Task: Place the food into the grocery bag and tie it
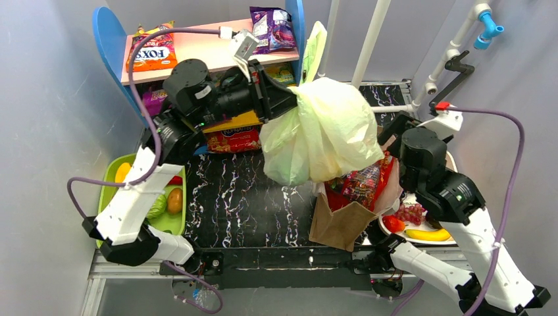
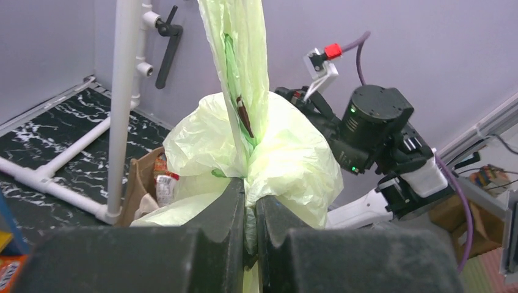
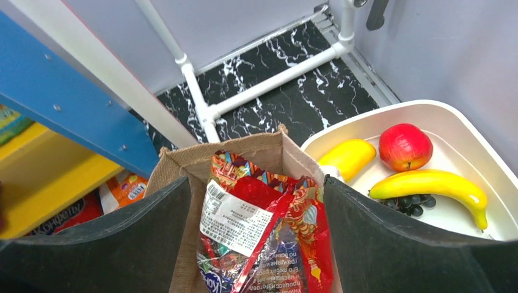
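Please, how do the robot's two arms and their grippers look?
The left arm and right arm have white shells between round black joints. A purple cable loops along each. The left gripper and right gripper have thick, matte dark-grey fingers.

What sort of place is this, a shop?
Probably a lab mock-up of a grocery counter: shelf of snack packets, white tray of fruit, left gripper holding a grocery bag.

The grocery bag (image 1: 326,128) was a pale, translucent yellow-green, and the table (image 1: 243,197) was black with white marble veining. The paper bag (image 3: 183,168) was plain brown, and the snack packet (image 3: 269,207) was red with multicoloured print and a white label. The tray (image 3: 470,137) was white, the banana (image 3: 427,183) yellow, the apple (image 3: 405,146) red and the bin (image 1: 170,225) bright green.
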Available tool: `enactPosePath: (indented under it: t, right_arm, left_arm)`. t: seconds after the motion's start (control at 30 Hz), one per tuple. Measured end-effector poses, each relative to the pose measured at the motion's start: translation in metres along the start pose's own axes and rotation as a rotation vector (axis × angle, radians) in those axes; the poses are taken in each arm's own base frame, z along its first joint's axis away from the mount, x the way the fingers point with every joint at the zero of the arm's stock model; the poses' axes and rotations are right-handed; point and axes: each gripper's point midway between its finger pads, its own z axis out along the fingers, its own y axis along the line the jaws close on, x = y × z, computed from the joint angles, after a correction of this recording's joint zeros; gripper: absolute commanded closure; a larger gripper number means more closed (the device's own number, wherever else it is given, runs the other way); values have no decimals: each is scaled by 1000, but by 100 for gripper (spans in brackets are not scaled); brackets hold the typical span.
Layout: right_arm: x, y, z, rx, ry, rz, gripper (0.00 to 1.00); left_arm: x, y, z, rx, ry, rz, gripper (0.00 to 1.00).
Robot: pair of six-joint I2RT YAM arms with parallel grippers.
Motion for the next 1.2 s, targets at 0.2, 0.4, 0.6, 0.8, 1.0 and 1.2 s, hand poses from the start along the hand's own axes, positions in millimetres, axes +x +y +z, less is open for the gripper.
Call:
enactPosePath:
  t: [0.2,0.4,0.6,0.8,1.0,1.2]
  right_arm:
    - [-27,-25,-21,14,-92,97,14]
    - [-62,-43,-42,2,-203,212,13]
    - [-75,-46,-48,-12,-242,226,13]
    - [-74,-45,-48,-13,-240,216,13]
    - [-66,-43,-43,-14,-224,200,12]
    - [-54,-35,-35,-16,-192,169,12]
  left_arm:
    - [-5,3,34,66,-54,-109,100]
    - [-1,12,74,133,-103,-225,100]
    - [26,30,117,154,-93,-341,100]
    - [60,40,140,139,-86,-450,100]
    - [64,29,153,171,-123,-508,100]
    - [80,7,171,206,-121,-546,100]
